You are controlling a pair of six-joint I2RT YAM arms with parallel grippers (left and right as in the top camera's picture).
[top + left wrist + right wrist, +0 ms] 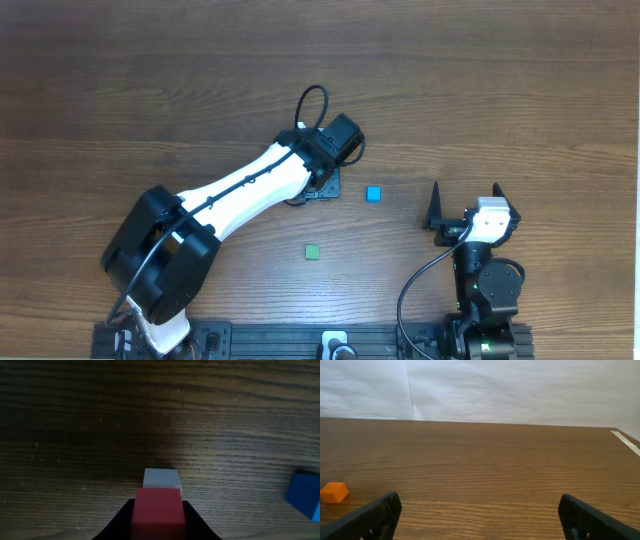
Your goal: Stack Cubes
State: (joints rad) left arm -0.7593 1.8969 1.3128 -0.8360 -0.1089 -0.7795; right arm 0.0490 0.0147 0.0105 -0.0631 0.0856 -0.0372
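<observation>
1. Green cube (312, 252) sits closest to the bases, roughly 6 o'clock from the left gripper (322, 187).
2. Right gripper (466, 195) has its fingers spread wide.
3. Blue cube (373, 193) is at the left gripper's 3 o'clock.
4. Left fingers are clamped on a red cube (157, 512), with a grey cube (161, 479) just beyond it.

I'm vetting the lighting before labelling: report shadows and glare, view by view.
Left wrist view: a dark shadow pools on the table around the red cube and the white cube beyond it; the blue cube sits in brighter light. Top view: even light, hardly any shadow. Right wrist view: bright pale backdrop, no glare on the table, orange cube well lit.
</observation>
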